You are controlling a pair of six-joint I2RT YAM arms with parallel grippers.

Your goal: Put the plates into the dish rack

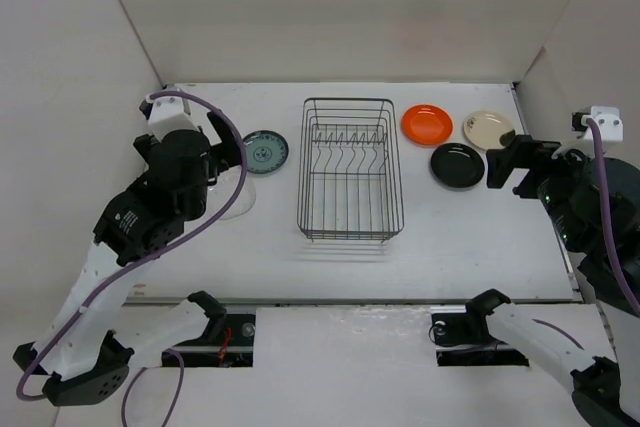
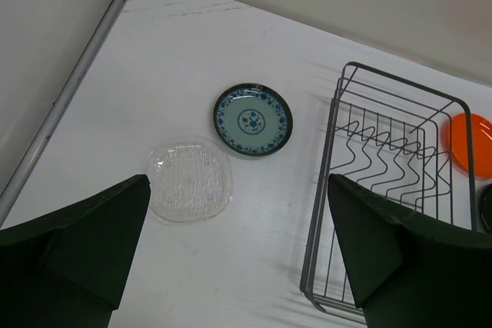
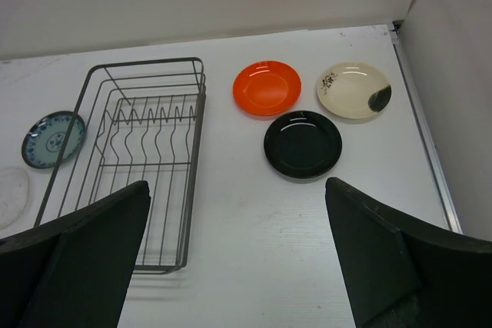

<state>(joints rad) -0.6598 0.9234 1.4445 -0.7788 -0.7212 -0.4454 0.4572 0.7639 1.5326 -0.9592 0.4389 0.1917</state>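
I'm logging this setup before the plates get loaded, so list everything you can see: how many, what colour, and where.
Dish rack: one, dark wire, middle of the table, empty.
Orange plate: one, orange, right of the rack, far side.
Cream plate: one, cream with dark marks, right of the orange one.
Black plate: one, glossy black, just nearer than those two.
Patterned plate: one, teal-blue, left of the rack.
Glass plate: one, clear, nearer than the patterned one.
Table: one, white.
Walls: three, white, left, back, right.
Left arm: one, black and white, purple cable.
Left claw: one, dark, open, empty.
Right arm: one, same colours.
Right claw: one, dark, open, empty.
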